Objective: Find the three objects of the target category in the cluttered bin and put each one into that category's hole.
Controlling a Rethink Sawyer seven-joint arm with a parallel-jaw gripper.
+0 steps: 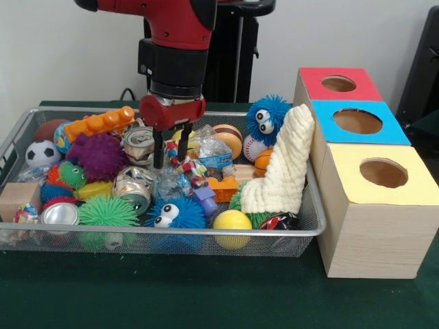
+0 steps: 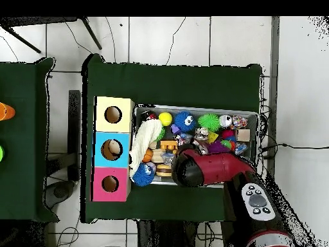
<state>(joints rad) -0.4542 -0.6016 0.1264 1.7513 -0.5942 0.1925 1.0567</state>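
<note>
Your red and black gripper hangs low over the middle of the wide silver wire-mesh bin, its two dark fingers parted and, as far as the front view shows, holding nothing. Directly under and just right of the tips, seen from the front, lies a crumpled clear plastic bottle with a blue label. The three wooden boxes with red, blue and yellow holed tops stand close against the right side of the bin.
</note>
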